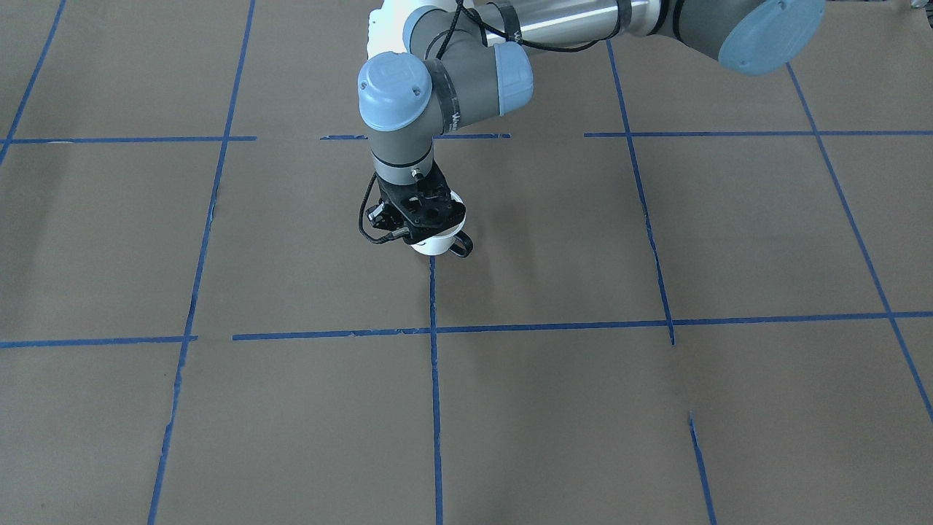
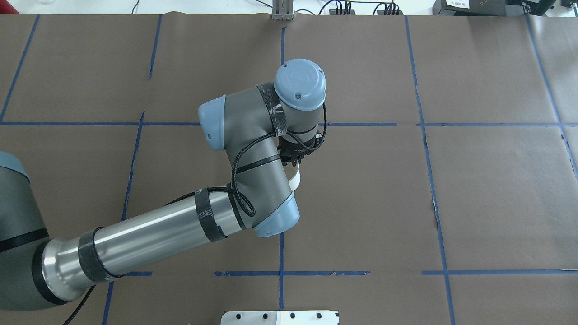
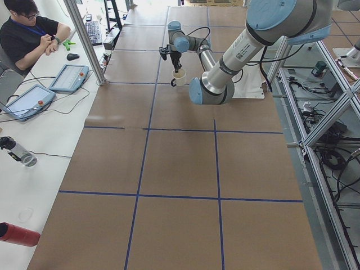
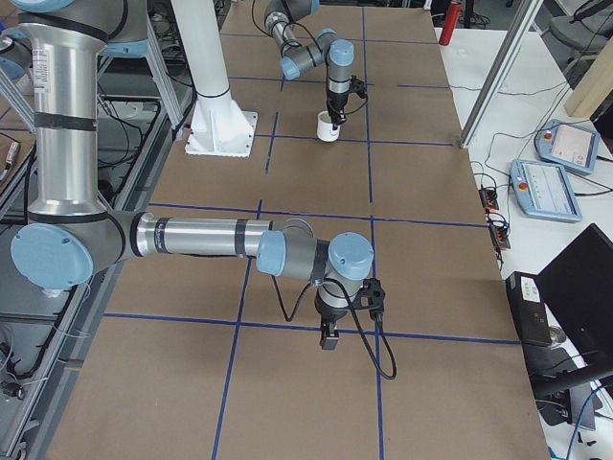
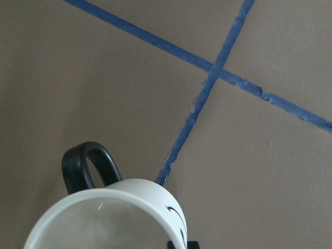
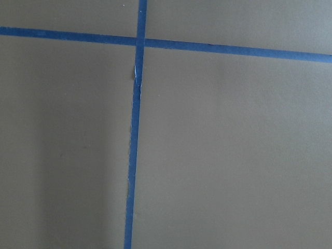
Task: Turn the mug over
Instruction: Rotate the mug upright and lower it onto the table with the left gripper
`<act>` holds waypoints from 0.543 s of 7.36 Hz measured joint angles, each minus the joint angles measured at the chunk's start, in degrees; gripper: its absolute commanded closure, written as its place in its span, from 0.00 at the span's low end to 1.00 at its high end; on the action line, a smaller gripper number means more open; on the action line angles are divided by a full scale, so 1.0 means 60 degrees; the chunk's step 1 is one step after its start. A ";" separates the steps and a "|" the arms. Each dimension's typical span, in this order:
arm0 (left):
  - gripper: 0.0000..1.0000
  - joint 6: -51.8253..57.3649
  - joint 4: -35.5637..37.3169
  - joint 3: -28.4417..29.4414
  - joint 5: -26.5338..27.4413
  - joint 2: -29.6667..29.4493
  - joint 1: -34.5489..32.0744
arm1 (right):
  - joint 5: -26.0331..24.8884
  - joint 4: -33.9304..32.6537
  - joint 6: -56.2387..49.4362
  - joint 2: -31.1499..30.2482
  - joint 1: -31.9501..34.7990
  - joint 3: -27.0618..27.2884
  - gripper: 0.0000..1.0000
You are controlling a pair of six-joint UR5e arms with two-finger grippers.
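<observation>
Black against white enamel, the left claw [image 1: 428, 232] is closed on the mug [image 1: 433, 246], coming straight down onto its rim. In the left wrist view one fingertip [image 5: 180, 244] lies against the outer wall beside the drawn smiley; the other is hidden. The mug is upright, its open mouth turned up to the wrist camera, its black loop handle [image 5: 85, 165] sticking out sideways. It is on the robot's side of the tape cross [image 1: 434, 329], just at the strip of blue tape that runs up from that cross. Whether its base rests on the tabletop [image 1: 656, 408] or hangs just clear I cannot tell. The tabletop is covered in brown paper, ruled into squares by the tape. The right claw [image 4: 329, 337] is well apart from the tape cross, pointing down high above the paper. It shows only in a side view, so I cannot tell whether it is open or closed. Beyond the tape cross from the robot sits an operator [image 3: 28, 34] in a black shirt.
</observation>
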 measured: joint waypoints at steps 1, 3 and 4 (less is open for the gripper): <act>1.00 -0.0041 -0.0061 0.0012 0.0040 0.0000 0.0001 | 0.0000 0.0000 0.0000 0.0000 0.0000 0.0003 0.00; 0.93 -0.0103 -0.0108 0.0035 0.0284 0.0016 -0.0016 | 0.0000 0.0000 0.0000 0.0000 0.0000 0.0001 0.00; 0.46 -0.0137 -0.0117 0.0065 0.0351 0.0024 -0.0020 | 0.0000 0.0000 0.0000 0.0000 0.0000 -0.0001 0.00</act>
